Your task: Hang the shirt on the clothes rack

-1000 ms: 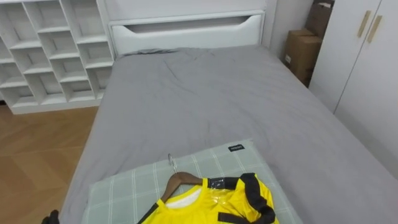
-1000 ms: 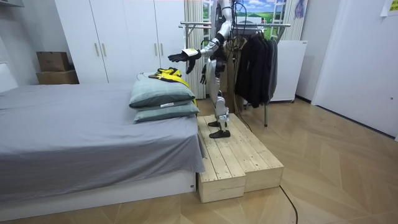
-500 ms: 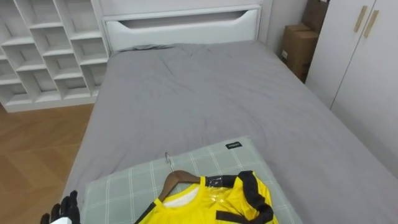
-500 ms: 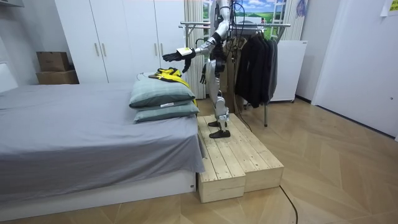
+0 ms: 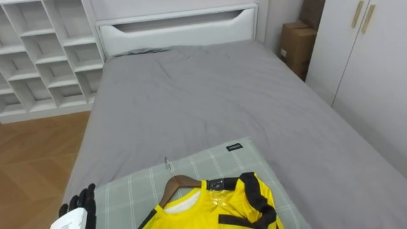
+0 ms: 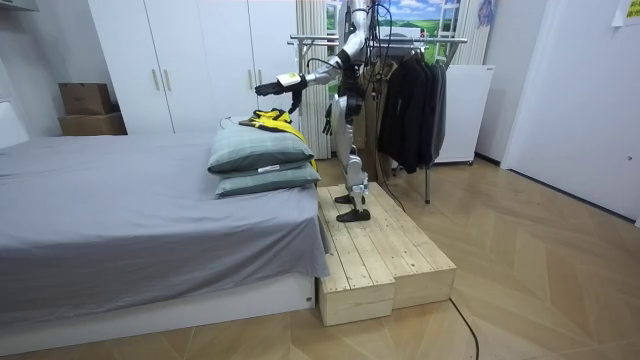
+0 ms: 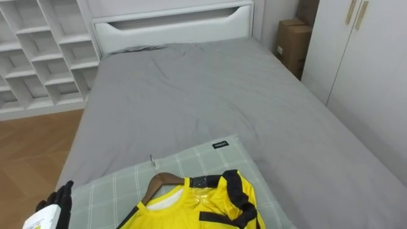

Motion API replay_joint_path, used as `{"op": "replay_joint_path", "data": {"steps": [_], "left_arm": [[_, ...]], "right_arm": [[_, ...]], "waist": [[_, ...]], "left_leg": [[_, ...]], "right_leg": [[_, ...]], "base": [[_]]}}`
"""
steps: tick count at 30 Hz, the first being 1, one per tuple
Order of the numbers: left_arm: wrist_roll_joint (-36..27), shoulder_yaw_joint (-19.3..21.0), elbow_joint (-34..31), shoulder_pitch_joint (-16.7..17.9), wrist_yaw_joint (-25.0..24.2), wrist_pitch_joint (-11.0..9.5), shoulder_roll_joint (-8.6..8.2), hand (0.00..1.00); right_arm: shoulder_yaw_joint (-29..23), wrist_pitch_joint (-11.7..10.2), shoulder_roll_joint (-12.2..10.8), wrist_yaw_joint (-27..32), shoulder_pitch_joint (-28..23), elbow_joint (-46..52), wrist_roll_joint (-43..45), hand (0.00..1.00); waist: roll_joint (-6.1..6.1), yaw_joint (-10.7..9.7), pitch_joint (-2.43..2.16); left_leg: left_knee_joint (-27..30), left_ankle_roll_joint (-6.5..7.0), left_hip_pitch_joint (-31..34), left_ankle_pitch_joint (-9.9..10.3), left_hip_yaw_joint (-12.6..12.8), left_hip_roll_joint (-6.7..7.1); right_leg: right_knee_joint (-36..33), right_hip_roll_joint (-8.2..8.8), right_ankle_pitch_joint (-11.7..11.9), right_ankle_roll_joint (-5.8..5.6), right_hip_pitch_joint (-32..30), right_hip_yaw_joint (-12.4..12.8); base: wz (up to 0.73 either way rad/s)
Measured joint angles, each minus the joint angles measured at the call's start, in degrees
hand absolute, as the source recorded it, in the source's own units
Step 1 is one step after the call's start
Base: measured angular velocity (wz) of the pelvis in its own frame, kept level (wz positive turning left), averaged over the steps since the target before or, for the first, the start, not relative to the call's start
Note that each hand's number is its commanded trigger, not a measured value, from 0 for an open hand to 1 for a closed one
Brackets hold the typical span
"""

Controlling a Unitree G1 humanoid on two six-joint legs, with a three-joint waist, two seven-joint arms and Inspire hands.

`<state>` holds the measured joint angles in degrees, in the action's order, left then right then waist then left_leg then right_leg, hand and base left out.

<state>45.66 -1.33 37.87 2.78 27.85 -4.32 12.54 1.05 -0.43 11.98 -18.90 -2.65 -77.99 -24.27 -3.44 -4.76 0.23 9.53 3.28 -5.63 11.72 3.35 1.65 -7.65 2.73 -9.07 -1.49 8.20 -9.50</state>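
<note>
A yellow shirt with black trim point(image 5: 216, 207) lies on a wooden hanger point(image 5: 175, 186) on top of a green checked pillow point(image 5: 127, 191) at the foot of the bed. The hanger's metal hook point(image 5: 168, 164) points toward the headboard. My left hand point(image 5: 79, 207) reaches out at the lower left, fingers straight and open, left of the hanger and not touching it. In the room view this left hand point(image 6: 268, 88) hovers above the shirt point(image 6: 268, 120) on the stacked pillows point(image 6: 258, 150). My right hand point(image 6: 327, 120) hangs by my side.
I stand on a wooden platform point(image 6: 375, 250) at the foot of a grey bed point(image 5: 203, 95). Behind me a clothes rack point(image 6: 400, 42) holds dark garments point(image 6: 410, 105). White shelves point(image 5: 38, 57) stand left, a wardrobe point(image 5: 375, 63) and cardboard boxes point(image 5: 294, 48) right.
My left hand has come up into the eye view at the lower left and stretched forward over the pillows. The shirt and hanger lie where they were.
</note>
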Motion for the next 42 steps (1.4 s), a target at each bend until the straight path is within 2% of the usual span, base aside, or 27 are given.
{"op": "replay_joint_path", "data": {"steps": [11, 15, 24, 31, 33, 36, 39, 41, 42], "left_arm": [[-0.14, -0.01, -0.22, -1.1, -2.03, 0.24, 0.0, 0.0], [-3.73, -1.1, 0.22, -2.1, -2.25, 0.28, 0.0, 0.0], [-7.86, -1.88, 4.49, -2.19, -3.81, 0.68, -0.13, 0.0], [-8.08, -1.88, 8.33, -2.25, -3.8, 0.86, -0.29, 0.0], [-8.55, -1.89, 9.14, -2.31, -3.82, 1.79, -0.63, 0.0], [-9.05, -1.88, 9.13, -3.88, -3.93, 3.28, -1.26, 0.0], [-9.34, -1.91, 9.14, -6.52, -3.9, 3.6, -1.82, 0.0], [-10.18, -2.39, 9.35, -8.14, -3.9, 3.66, -2.47, 0.0], [-10.19, -2.62, 9.34, -8.94, -3.82, 3.79, -3.16, 0.0]], "right_arm": [[0.66, 0.04, -0.22, 0.43, -0.03, 0.07, -0.44, 0.0], [1.64, 0.04, -0.43, 1.25, 0.26, 0.1, -0.42, 0.0], [1.6, 0.04, -0.47, 1.34, -0.28, 0.1, -2.47, 0.0], [1.66, 0.05, -0.37, 1.46, -0.27, -0.16, -2.43, 0.0], [1.93, 0.23, -0.37, 1.29, -0.08, -0.17, -2.45, 0.0], [2.31, 0.74, -0.4, 1.25, 0.63, -0.13, -2.45, 0.0], [4.48, 1.3, -0.4, 1.45, 1.94, -0.19, -2.43, 0.0], [5.87, 1.3, -0.47, 1.62, 2.96, -0.49, -2.42, 0.0], [7.1, 1.37, -0.5, 1.62, 3.47, -0.64, -2.46, 0.0]], "waist": [[0.52, -0.08, 0.07], [0.97, -0.15, 0.03], [0.83, -0.16, 0.0], [0.65, -0.39, -0.11], [0.66, -0.83, -0.11], [0.73, -1.12, -0.12], [1.25, -1.07, -0.02], [1.56, -1.19, 0.19], [1.75, -1.18, 0.14]], "left_leg": [[0.0, 0.0, 0.2, 0.0, 0.34, -0.08], [0.03, 0.0, 0.14, 0.0, 0.6, -0.09], [-0.05, 0.01, -0.06, 0.03, 1.27, -0.15], [-0.13, -0.01, 0.1, 0.02, 1.42, -0.48], [-0.13, -0.01, 0.21, 0.02, 1.39, -0.5], [-0.02, -0.03, 1.88, -0.02, 1.4, -0.56], [0.15, -0.1, 2.85, -0.32, 1.72, -0.7], [0.19, -0.13, 3.18, -0.33, 1.77, -0.78], [0.18, -0.13, 3.44, -0.33, 2.07, -0.88]], "right_leg": [[-0.09, -0.01, 0.0, 0.0, -0.31, 0.28], [-0.09, -0.03, 0.0, 0.0, -0.32, 0.46], [-0.09, -0.18, 0.02, 0.02, -0.47, 1.21], [-0.16, -0.29, 0.07, 0.12, -0.77, 1.37], [-0.15, -0.3, 0.08, 0.13, -0.93, 1.35], [-0.58, -0.31, 0.16, 0.26, -2.56, 1.46], [-1.21, -0.37, 0.23, 0.36, -4.3, 1.55], [-1.14, -0.43, 0.28, 0.42, -4.58, 1.75], [-1.17, -0.5, 0.29, 0.43, -4.96, 1.94]], "base": [[-0.01], [-0.01], [-0.04], [0.0], [0.0], [0.0], [-0.06], [-0.04], [-0.08]]}}
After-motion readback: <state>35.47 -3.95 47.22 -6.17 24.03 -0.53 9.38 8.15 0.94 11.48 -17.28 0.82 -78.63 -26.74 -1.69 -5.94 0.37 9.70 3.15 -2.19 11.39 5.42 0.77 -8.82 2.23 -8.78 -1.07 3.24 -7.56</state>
